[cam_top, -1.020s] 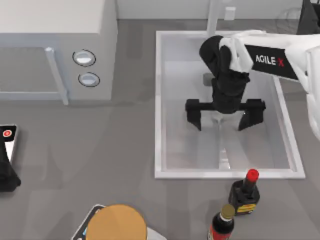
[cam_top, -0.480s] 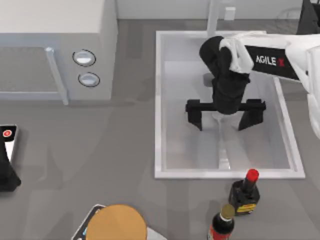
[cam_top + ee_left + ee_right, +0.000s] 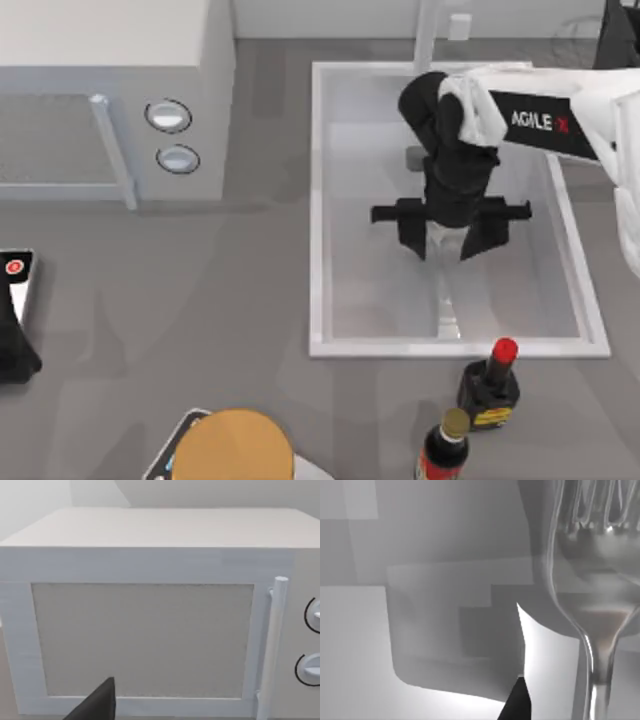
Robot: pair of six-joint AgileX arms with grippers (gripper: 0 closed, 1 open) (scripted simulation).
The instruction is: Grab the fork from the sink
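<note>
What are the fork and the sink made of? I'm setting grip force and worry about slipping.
The slim silvery fork looks like polished metal: mirror-like, with bright reflections along its neck. The large white-rimmed rectangular sink has a glossy pale grey bottom, perhaps enamel or steel; the look leaves it open. The right gripper hangs over the fork.

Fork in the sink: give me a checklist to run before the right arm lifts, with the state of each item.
1. Right gripper down inside the sink: ok.
2. Fingers narrowed around the fork, one on each side of the handle: ok.
3. Fingers actually pressing on the fork: cannot tell; the right wrist view shows the fork's neck close up, but no contact.
4. Fork flat along the sink bottom, handle toward the front rim: ok.
5. Two bottles outside the sink's front rim, apart from the gripper: ok.
6. Left gripper parked at the table's left edge, facing the microwave: ok.
</note>
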